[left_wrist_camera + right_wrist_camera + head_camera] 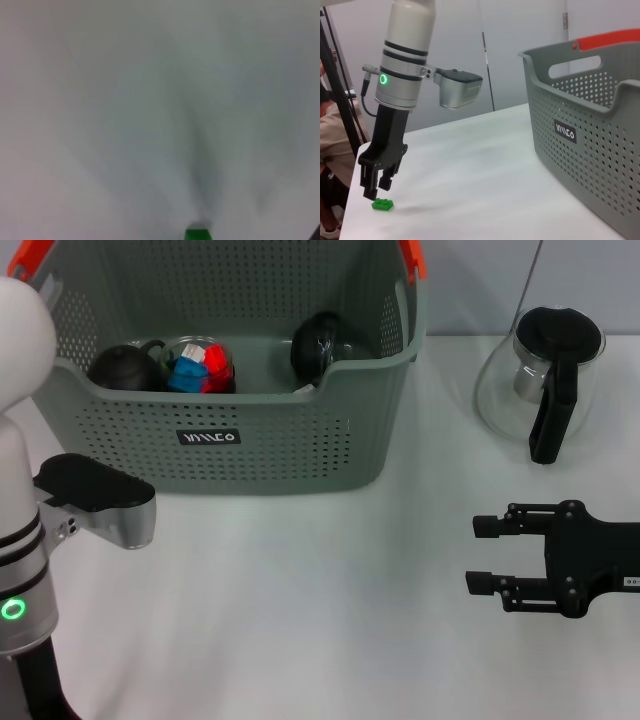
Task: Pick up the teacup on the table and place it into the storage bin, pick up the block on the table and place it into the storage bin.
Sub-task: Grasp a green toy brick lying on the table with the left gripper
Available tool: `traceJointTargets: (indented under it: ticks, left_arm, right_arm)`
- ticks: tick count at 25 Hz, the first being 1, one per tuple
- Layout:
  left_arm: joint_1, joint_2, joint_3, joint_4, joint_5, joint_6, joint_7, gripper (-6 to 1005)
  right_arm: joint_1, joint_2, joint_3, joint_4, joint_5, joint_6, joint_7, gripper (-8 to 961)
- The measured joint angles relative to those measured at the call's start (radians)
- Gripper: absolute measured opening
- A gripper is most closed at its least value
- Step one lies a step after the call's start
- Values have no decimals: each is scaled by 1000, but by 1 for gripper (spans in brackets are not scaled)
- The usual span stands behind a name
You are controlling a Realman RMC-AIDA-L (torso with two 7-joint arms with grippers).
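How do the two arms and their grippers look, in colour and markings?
The left arm is a white cylinder with black bands, a glowing green ring and a silver-and-black camera box on its side. A grey cable loops beside it. Its left gripper is black. The right gripper is black too, with two parallel fingers and small screws.

Bare table [330, 620] (storage bin [300, 440] behind)

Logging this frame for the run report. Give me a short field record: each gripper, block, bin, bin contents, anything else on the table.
left gripper: poised right above the green block, fingers open, pointing down
right gripper: open, empty, low over the table, right of the bin
green block: on the table, not yet grasped
storage bin: grey, upright
bin contents: dark teacups, glass cup with red and blue blocks
other: glass teapot, right of bin
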Motion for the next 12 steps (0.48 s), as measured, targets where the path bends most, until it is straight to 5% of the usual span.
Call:
traceJointTargets:
  ticks: [12]
  left_arm:
    - [-37,15,72,-96,1,-68,-25,424]
  right_arm:
    - [0,-1,0,0,-9,1,-8,699]
